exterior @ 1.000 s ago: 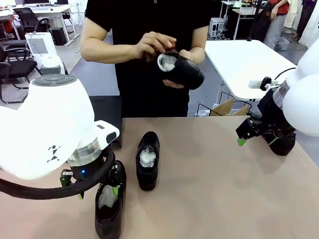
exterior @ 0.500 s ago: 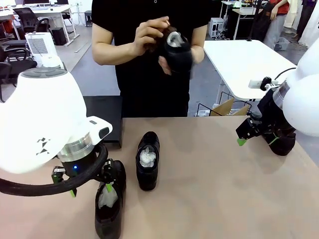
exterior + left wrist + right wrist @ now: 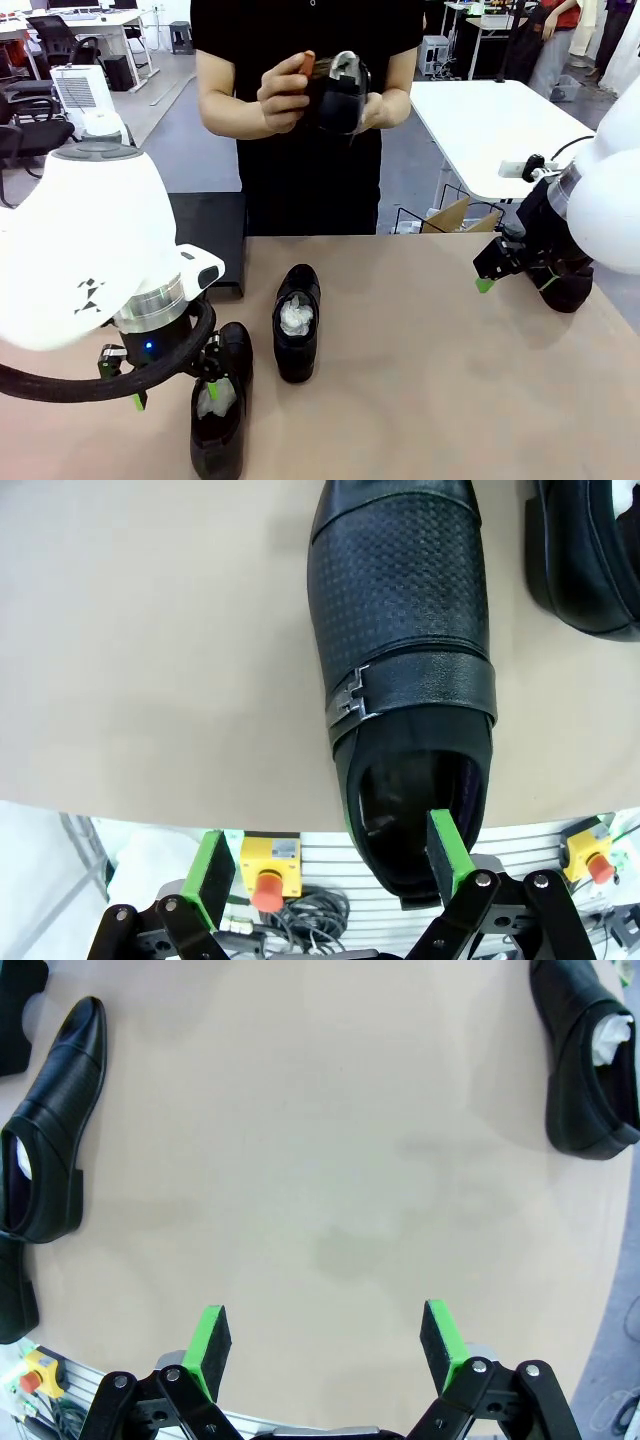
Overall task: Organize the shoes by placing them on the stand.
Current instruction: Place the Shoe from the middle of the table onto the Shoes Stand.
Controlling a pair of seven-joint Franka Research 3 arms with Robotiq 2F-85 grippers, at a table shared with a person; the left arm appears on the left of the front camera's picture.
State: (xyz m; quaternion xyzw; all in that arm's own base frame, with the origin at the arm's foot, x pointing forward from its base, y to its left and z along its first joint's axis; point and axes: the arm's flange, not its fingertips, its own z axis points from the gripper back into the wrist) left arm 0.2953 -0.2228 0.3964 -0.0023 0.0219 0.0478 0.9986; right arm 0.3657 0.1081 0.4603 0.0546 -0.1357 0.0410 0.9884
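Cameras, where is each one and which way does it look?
Front view: between the arms on the robot's side, looks across the table at the person holding a raised shoe; left arm and right arm show.
Left wrist view: on that wrist, looks down past the left fingers onto a buckled shoe.
Right wrist view: on that wrist, looks down past the right fingers at table and shoes.
Shared: front and left wrist both show the buckled shoe.

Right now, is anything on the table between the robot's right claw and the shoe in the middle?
No. In the front view, just bare table lies between the right gripper and the middle shoe.
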